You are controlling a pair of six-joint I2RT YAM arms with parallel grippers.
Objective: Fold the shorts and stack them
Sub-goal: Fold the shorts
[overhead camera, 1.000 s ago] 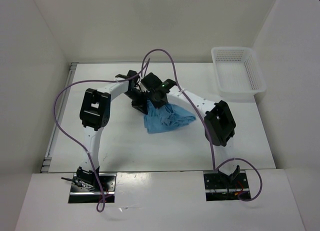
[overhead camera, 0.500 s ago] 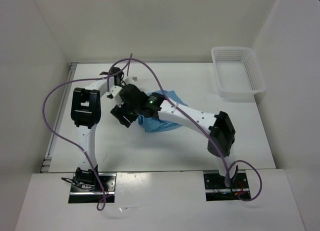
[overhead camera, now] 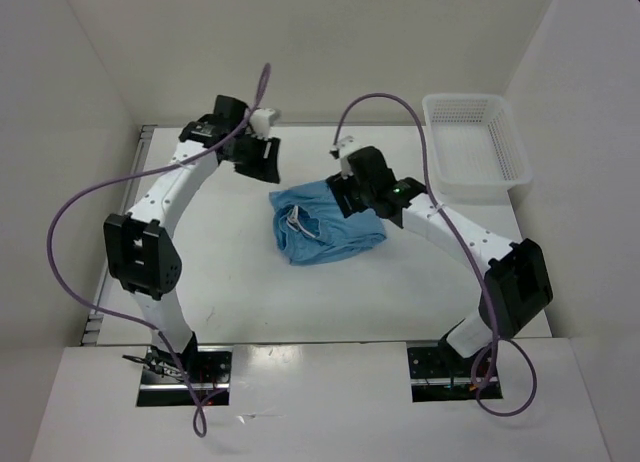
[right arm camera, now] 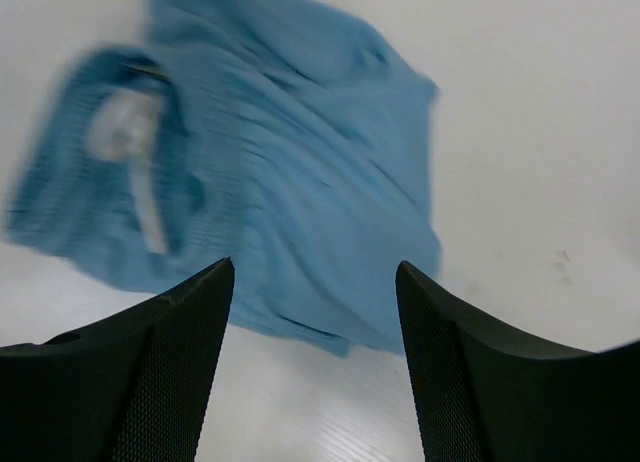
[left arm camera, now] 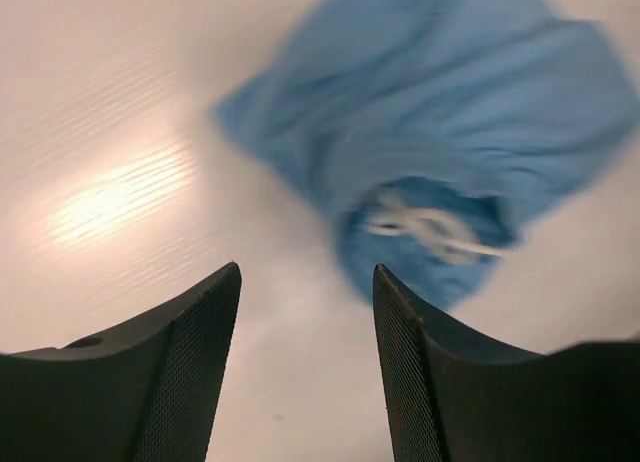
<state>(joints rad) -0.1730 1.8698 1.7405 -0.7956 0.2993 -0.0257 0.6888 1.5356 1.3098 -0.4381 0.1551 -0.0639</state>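
The tabletop (overhead camera: pixel 240 292) carries the shorts (overhead camera: pixel 325 225) near its middle, lying as a loose, lumpy bundle with the waistband opening turned toward 9 o'clock. The fold looks rough, so the step in hand is probably to take a fresh hold and tidy it. To do that well, each gripper should come down on an outer edge, not on the bunched middle, pinch every layer at once, and drag the cloth flat before lifting. The white drawstring (left arm camera: pixel 425 227) should be kept out of the pinch.

Seen from above, the left gripper (overhead camera: pixel 265 165) is spread and empty, and the shorts lie near it at 4 o'clock. The right gripper (overhead camera: pixel 347 194) is likewise spread and holds nothing. It hangs over the bundle's far right edge, with most of the cloth at its 8 o'clock.
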